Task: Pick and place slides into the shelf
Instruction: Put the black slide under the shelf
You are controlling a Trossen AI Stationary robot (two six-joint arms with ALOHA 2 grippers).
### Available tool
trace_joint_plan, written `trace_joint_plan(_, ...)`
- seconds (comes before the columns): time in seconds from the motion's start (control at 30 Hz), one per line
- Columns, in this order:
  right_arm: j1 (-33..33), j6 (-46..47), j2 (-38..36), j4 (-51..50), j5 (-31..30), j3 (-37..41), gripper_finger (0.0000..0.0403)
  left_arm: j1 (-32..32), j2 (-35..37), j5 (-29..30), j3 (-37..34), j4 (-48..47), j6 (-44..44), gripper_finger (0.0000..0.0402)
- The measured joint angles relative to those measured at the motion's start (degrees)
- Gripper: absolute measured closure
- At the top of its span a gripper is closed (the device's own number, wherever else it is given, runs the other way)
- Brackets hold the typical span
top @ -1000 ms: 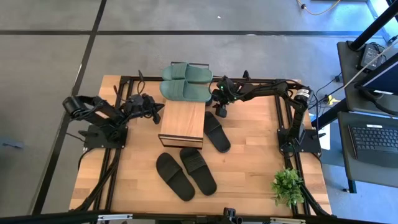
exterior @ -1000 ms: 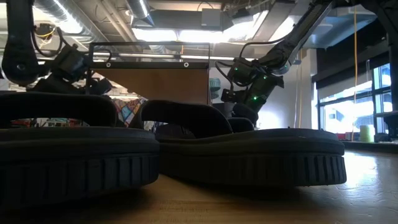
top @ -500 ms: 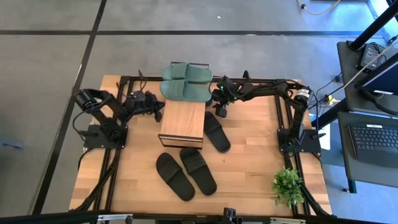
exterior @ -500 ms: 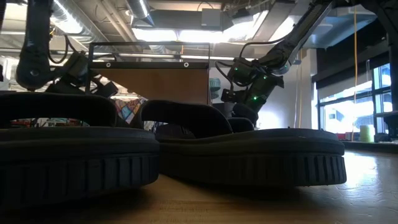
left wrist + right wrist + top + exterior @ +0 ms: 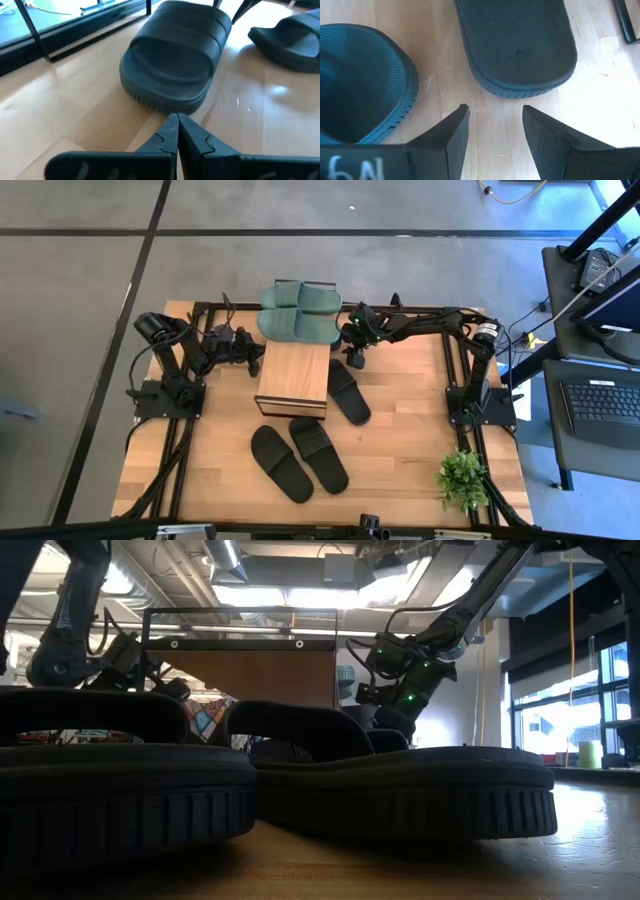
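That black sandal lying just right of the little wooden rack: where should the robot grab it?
Likely its rounded end, which faces the open right gripper. The black slide lies flat, sole down, beside the shelf, so one finger goes on the footbed and one outside the sole's edge, coming from above.

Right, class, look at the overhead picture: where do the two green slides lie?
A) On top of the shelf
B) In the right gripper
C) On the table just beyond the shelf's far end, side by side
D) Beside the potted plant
A: the two green slides lie side by side on top of the shelf, at its far end.
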State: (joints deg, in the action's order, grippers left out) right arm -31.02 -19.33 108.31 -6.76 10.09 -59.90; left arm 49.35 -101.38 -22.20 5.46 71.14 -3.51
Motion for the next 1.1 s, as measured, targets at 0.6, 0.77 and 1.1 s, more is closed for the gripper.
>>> trace_joint_plan(0.6, 0.0, 0.92, -0.01, 0.1, -0.02, 0.0, 0.0218, 0.04, -14.17, -2.38, 1.73, 15.88, -1.21, 0.0402)
trace_joint_plan(0.77, -0.01, 1.07, -0.02, -0.06, -0.15, 0.02, 0.0218, 0.04, -16.58, -4.35, 4.19, 15.94, -2.27, 0.0402)
trace_joint_plan(1.1, -0.08, 1.07, -0.04, 0.07, -0.04, 0.02, 0.0218, 0.91, -18.59, -11.06, 4.29, 18.34, -0.96, 0.0402)
